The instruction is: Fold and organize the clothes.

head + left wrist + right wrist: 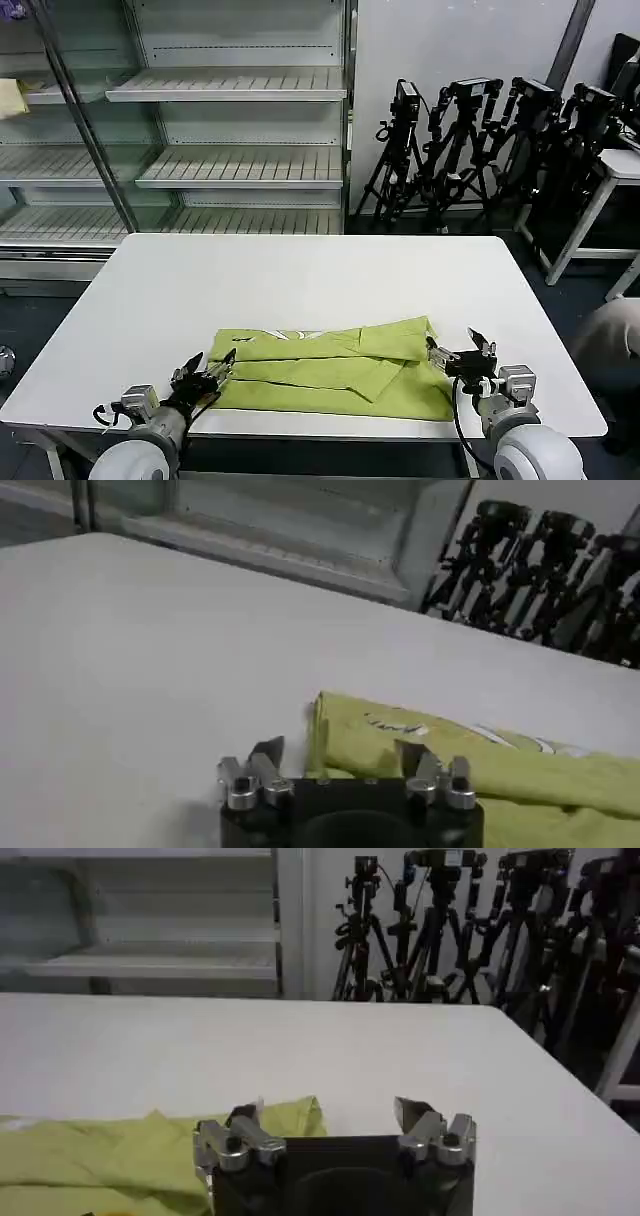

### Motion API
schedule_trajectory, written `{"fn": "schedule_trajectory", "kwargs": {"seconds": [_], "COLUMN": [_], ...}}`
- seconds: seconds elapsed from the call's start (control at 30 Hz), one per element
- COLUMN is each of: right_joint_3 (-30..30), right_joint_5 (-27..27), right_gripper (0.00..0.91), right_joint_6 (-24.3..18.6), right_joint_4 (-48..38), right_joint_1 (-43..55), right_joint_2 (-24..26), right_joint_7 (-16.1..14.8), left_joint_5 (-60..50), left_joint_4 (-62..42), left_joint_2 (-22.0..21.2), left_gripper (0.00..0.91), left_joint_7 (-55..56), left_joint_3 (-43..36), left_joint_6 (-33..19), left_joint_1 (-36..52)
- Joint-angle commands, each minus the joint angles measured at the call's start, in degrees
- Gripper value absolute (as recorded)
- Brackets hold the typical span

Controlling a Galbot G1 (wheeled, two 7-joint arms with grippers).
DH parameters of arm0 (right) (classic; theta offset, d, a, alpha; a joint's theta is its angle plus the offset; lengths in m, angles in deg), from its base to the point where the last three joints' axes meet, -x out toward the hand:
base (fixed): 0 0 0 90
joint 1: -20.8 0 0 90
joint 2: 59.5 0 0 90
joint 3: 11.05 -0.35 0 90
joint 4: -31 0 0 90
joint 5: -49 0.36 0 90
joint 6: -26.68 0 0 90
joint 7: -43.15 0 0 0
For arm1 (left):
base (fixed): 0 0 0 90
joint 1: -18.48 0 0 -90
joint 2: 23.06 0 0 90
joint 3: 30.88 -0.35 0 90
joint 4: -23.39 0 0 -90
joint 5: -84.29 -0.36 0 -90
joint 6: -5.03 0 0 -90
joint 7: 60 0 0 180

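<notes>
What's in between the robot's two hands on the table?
The folded lime T-shirt lies between the left end effector and the right end effector, as the head view shows. Both are open at its ends.

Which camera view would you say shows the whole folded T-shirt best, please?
The head view: it takes in the entire folded T-shirt lying on the table between both open grippers. The left wrist view catches just one end with some print; the right wrist view catches the opposite end.

Lighting is even and bright from overhead; my table (300,280) shows mild glare, faint shadows. Both my wrist views are soft, backgrounds out of focus.
</notes>
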Motion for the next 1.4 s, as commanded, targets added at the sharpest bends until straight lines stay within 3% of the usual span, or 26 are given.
{"fn": "schedule_trajectory", "kwargs": {"seconds": [0.03,0.37,0.57,0.67,0.83,1.0,1.17,1.4], "right_joint_3": [-0.7,-0.7,-0.4,-0.5,-0.5,-0.1,0.1,0.0], "right_joint_5": [-0.1,-0.2,-0.6,-0.6,-0.6,-0.7,-1.1,-2.2], "right_gripper": [0.907,0.907,0.907,0.907,0.907,0.907,0.907,0.907], "right_joint_6": [0.0,0.0,0.0,0.0,0.0,0.0,0.0,0.0], "right_joint_4": [-0.1,0.2,0.0,0.0,-0.3,-0.5,-0.8,-0.5], "right_joint_1": [-0.5,-0.8,-0.8,-0.4,-0.4,-0.1,0.3,-0.1], "right_joint_2": [-0.1,-0.2,-0.1,0.2,0.2,0.0,-0.4,-0.8], "right_joint_7": [0.1,0.1,0.1,0.0,0.0,0.0,0.0,0.0], "left_joint_5": [1.1,0.7,-2.3,-4.1,-5.8,-9.8,-7.8,-8.3], "left_joint_4": [-1.2,1.0,1.6,1.9,0.1,-0.1,8.8,15.5], "left_joint_2": [-1.0,-1.1,1.1,5.3,16.1,21.1,18.9,8.8], "left_gripper": [0.02,0.02,0.02,0.02,0.02,0.02,0.02,0.02], "left_joint_7": [1.2,1.2,0.5,-0.9,-5.1,-10.5,-11.7,-10.4], "left_joint_3": [-0.6,-1.1,0.8,4.5,16.1,23.0,19.7,0.9], "left_joint_6": [0.2,0.2,0.2,0.2,0.2,0.2,0.2,0.2], "left_joint_1": [-0.8,-0.6,0.7,2.1,2.8,2.2,0.1,0.3]}}
